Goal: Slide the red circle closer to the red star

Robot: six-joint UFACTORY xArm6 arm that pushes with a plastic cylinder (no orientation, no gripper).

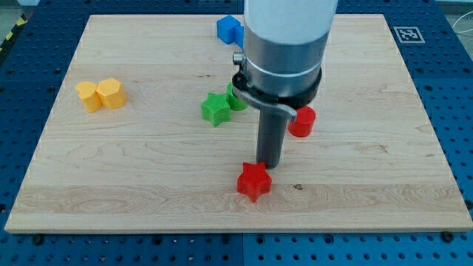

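The red circle (301,122) sits right of the board's middle, partly hidden on its left by the arm's rod. The red star (253,181) lies below and to the left of it, near the view's bottom centre. My tip (268,164) stands between them, just above the star's upper right edge and below-left of the circle. It looks very close to the star; I cannot tell whether it touches.
A green star (215,108) and a green block (237,98) behind it lie left of the rod. A blue block (230,29) is at the top centre. Two yellow blocks (101,94) sit at the left. The wooden board (111,185) ends near all view edges.
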